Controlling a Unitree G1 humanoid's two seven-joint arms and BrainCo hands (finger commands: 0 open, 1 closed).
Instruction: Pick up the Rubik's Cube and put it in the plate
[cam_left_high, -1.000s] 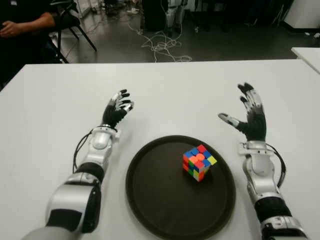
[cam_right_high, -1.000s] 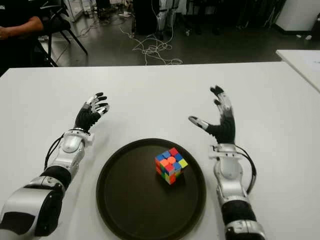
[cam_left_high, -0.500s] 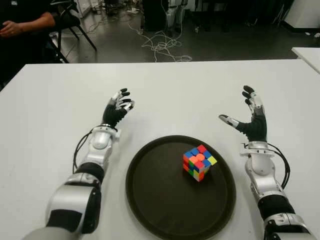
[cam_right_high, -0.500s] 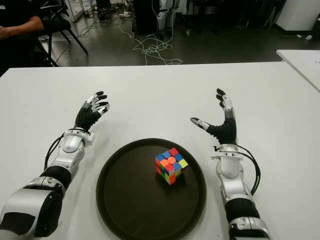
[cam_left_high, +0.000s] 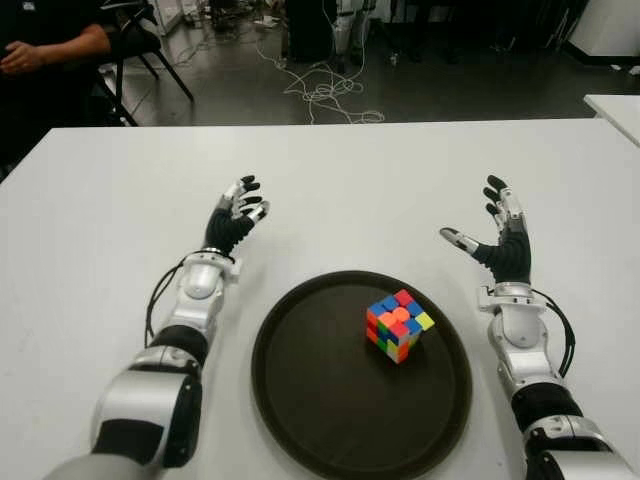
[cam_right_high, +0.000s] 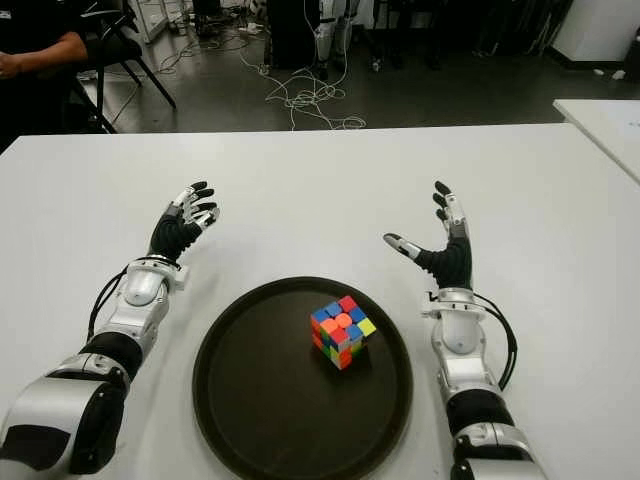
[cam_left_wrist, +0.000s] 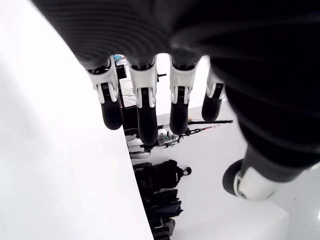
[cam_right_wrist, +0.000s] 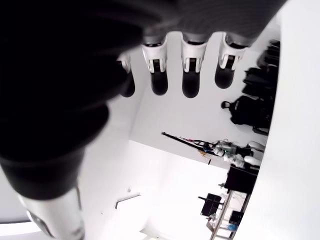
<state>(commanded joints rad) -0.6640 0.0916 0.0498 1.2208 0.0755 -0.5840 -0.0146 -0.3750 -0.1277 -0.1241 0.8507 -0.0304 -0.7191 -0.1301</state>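
The Rubik's Cube (cam_left_high: 398, 324) is sitting inside the plate (cam_left_high: 300, 400) near the tabletop's (cam_left_high: 100, 200) front edge; light, rigid, best pinched across opposite faces. Both the left hand (cam_left_high: 234, 220) and right hand (cam_left_high: 500, 245) are hovering with fingers spread, holding nothing.

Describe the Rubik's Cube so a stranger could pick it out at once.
On the white table, a round dark plate lies between the open left hand and open right hand. The Rubik's Cube sits in it toward the right hand's side, the only multicoloured thing there.
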